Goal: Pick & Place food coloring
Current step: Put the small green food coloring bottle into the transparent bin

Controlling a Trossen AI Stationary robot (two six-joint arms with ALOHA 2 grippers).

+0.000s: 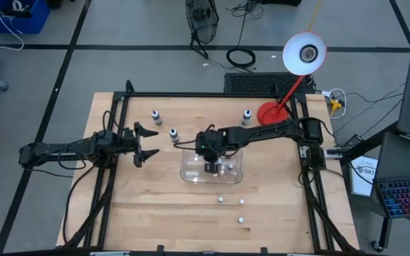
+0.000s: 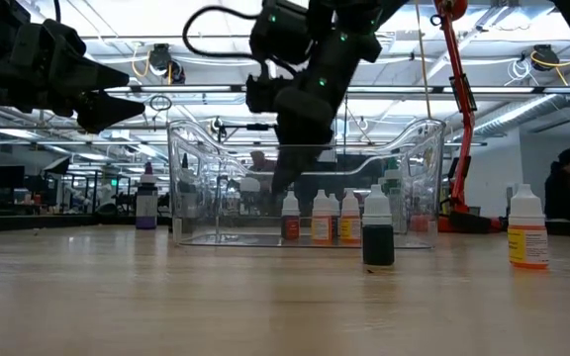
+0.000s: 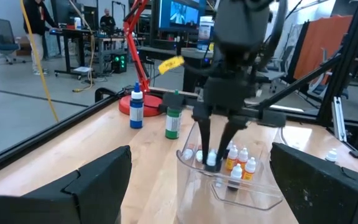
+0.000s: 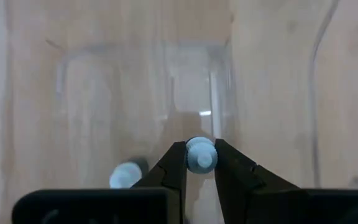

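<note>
A clear plastic tray (image 1: pixel 191 174) stands mid-table. Several tiny food coloring bottles with white caps stand inside it (image 3: pixel 242 158). My right gripper (image 1: pixel 211 168) reaches down into the tray and is shut on one bottle (image 4: pixel 200 154). Another bottle's cap (image 4: pixel 126 174) shows beside it. My left gripper (image 1: pixel 150 142) hangs open and empty above the table, left of the tray. My right gripper pinches the bottle's white cap (image 4: pixel 200 163) between its two fingertips (image 4: pixel 174 167), coming from above and pointing down. The bottle stays upright inside the tray (image 3: pixel 211 160), level with the bottles beside it (image 2: pixel 290 216). Its foot is hidden, so I cannot tell if it is lifted.
Larger bottles stand on the table behind and left of the tray (image 1: pixel 156 116) (image 1: pixel 174 134) (image 1: pixel 247 116). Three small bottles stand near the front edge (image 1: pixel 221 200) (image 1: pixel 242 202) (image 1: pixel 240 220). A red desk lamp's base (image 1: pixel 267 112) sits at the far right.
</note>
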